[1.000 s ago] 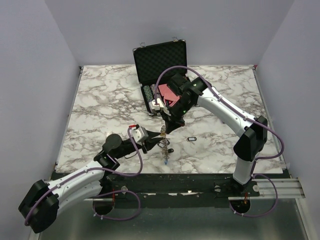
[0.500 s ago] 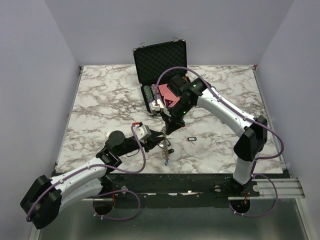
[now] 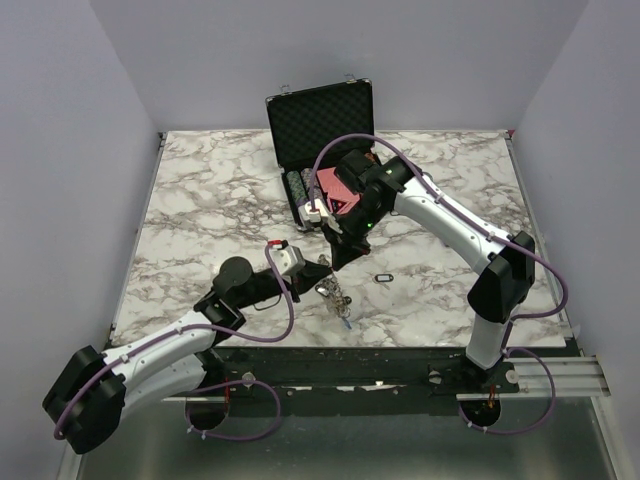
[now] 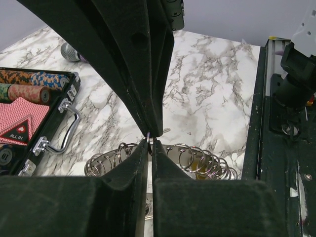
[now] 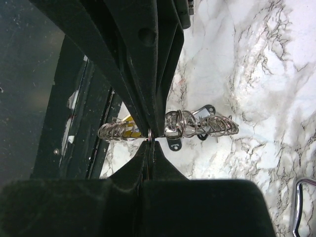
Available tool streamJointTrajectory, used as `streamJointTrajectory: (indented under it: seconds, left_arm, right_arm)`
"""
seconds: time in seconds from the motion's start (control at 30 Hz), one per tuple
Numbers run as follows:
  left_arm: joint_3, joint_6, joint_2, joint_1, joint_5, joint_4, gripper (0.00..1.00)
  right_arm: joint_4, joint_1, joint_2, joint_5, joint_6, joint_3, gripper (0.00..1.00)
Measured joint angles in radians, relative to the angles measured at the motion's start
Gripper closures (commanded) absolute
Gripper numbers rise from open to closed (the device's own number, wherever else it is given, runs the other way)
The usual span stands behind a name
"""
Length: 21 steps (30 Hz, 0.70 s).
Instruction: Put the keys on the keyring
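Left pincer (image 4: pixel 150 139) has closed onto the keyring (image 4: pixel 197 160), near the table (image 3: pixel 430 320) edge.

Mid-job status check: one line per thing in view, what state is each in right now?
keyring: pinched by both grippers, near the table's front edge.
left gripper: shut on the keyring.
right gripper: shut on the keyring.
black key: lying loose on the table, not on the keyring.
chip case: open, lid upright.
microphone: lying on the table.
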Motion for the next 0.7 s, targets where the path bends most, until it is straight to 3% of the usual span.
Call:
streamJointTrajectory:
  seconds: [0.03, 0.13, 0.17, 0.27, 0.33, 0.7]
  left_arm:
    - [0.003, 0.000, 0.001, 0.000, 0.000, -0.004, 1.00]
    - [0.010, -0.008, 0.003, 0.002, -0.002, -0.022, 1.00]
    - [0.011, -0.008, 0.003, 0.003, -0.002, -0.027, 1.00]
    - [0.014, -0.024, 0.002, 0.003, -0.006, -0.041, 1.00]
    - [0.004, -0.044, -0.006, 0.002, -0.024, -0.032, 1.00]
    - [-0.213, -0.235, -0.224, 0.002, -0.100, 0.159, 1.00]
  right_arm:
    - [-0.001, 0.000, 0.000, 0.000, 0.000, 0.000, 1.00]
    - [-0.001, 0.000, 0.000, 0.000, 0.000, -0.003, 0.99]
    - [0.000, 0.000, -0.001, 0.000, 0.000, -0.006, 0.94]
    - [0.013, 0.000, -0.006, -0.007, 0.012, -0.026, 0.66]
    - [0.035, 0.000, -0.018, -0.024, 0.033, -0.049, 0.57]
    - [0.172, -0.105, -0.151, -0.309, 0.061, -0.223, 0.53]
